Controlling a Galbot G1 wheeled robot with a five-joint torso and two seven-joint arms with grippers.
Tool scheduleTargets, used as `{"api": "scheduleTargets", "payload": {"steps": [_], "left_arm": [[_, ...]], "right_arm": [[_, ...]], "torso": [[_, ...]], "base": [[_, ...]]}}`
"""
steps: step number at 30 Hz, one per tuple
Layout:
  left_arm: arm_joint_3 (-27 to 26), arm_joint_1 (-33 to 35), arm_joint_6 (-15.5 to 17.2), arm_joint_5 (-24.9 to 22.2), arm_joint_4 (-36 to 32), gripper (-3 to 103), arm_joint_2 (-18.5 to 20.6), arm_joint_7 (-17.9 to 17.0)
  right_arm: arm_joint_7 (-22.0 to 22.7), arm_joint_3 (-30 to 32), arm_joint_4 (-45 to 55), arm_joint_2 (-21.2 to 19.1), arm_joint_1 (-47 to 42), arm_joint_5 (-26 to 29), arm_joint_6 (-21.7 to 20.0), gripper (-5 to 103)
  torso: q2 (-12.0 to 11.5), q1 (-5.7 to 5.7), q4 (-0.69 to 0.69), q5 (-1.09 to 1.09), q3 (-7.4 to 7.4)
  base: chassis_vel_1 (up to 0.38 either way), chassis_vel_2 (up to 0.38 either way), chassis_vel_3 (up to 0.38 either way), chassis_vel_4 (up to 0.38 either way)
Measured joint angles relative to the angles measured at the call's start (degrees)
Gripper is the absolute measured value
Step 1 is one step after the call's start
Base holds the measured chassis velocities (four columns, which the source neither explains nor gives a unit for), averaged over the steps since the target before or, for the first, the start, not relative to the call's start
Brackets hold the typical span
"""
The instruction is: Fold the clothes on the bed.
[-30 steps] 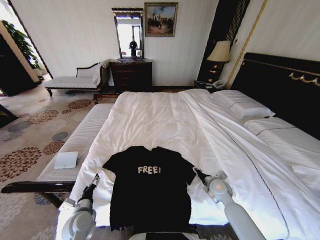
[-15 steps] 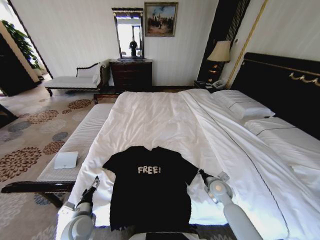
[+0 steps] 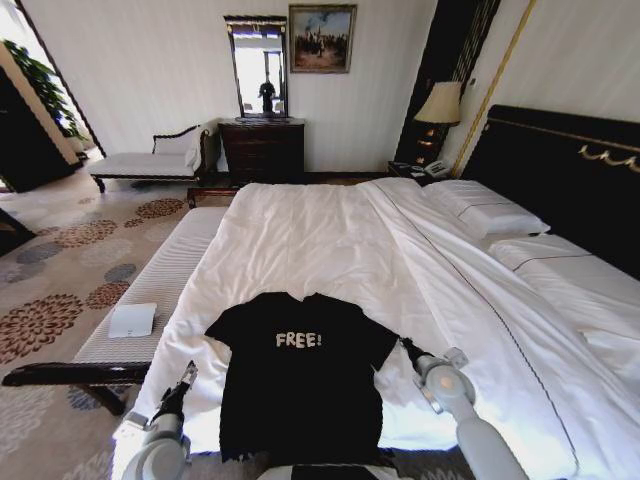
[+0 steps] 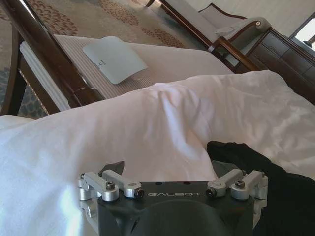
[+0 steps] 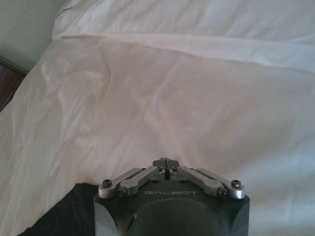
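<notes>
Bed (image 3: 330,240): shirt (image 3: 300,380) unmoved; left hand (image 3: 187,374) spread, lower; right hand (image 3: 406,347) pinched, farther right.

Large bed (image 3: 330,240) w/ white sheets & dark headboard carries a black "FREE!" T-shirt (image 3: 300,385), spread flat near its foot edge; two white pillows (image 3: 485,212) lie at the head. Pale bench (image 3: 150,290) alongside holds a white pad (image 3: 132,320).

A white pad (image 3: 132,320) lies on the pale bench (image 3: 160,285), possibly cushioned.
</notes>
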Motion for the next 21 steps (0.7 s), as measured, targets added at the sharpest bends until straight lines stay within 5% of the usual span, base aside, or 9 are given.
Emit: {"api": "scheduleTargets", "payload": {"steps": [13, 21], "left_arm": [[1.0, 0.4, -0.2, 1.1, 0.1, 100, -1.2, -0.1], [1.0, 0.5, -0.3, 1.3, 0.5, 100, -1.9, -0.1]], "right_arm": [[1.0, -0.5, -0.5, -0.2, -0.2, 0.9, -2.5, -2], [-0.5, -4.5, -4.8, -1.0, 2.1, -0.3, -5.3, 31]], "torso": [[0.0, 0.00, 0.00, 0.00, 0.00], [0.0, 0.00, 0.01, 0.00, 0.00]], "base": [[0.000, 0.000, 0.000, 0.000], [0.000, 0.000, 0.000, 0.000]]}}
